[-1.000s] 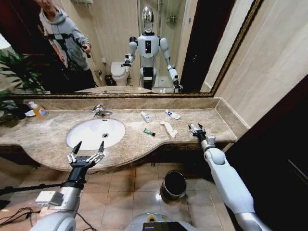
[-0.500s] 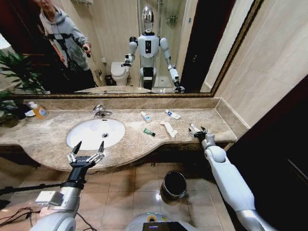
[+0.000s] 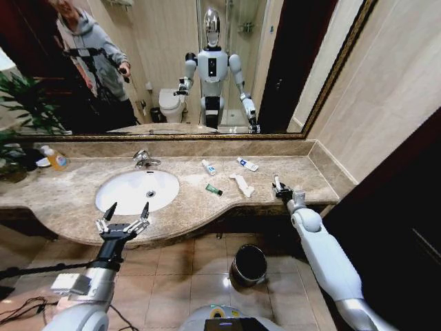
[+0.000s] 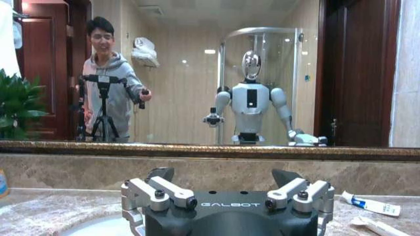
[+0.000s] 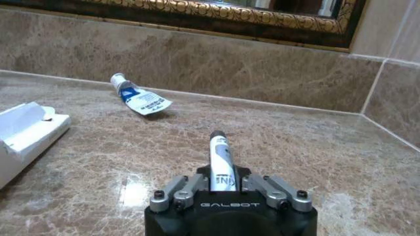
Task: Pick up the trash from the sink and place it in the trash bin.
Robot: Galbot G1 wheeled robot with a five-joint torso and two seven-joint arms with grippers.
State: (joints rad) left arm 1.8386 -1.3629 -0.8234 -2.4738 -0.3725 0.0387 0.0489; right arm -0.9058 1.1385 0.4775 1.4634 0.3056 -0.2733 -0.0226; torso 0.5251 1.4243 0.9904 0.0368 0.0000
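The white oval sink (image 3: 127, 196) is set in the brown marble counter. Right of it lie pieces of trash: two white tubes with blue marks (image 3: 208, 167) (image 3: 247, 163), a green-and-black tube (image 3: 213, 189) and a white paper strip (image 3: 242, 185). My right gripper (image 3: 279, 187) hovers over the counter's right end, shut on a small white tube (image 5: 220, 155) that juts out past its fingers (image 5: 187, 186). One blue-marked tube (image 5: 139, 96) lies beyond it. My left gripper (image 3: 124, 224) hangs open in front of the sink's near rim. The black trash bin (image 3: 249, 264) stands on the floor below.
A chrome faucet (image 3: 145, 159) rises behind the basin. An orange bottle (image 3: 55, 159) and a plant (image 3: 17, 103) stand at the far left. A mirror (image 3: 172, 69) backs the counter, and a tiled wall closes the right side. The floor is tiled around the bin.
My right gripper has turned at the wrist and shifted slightly left over the counter's right end. The left arm has stayed where it was.
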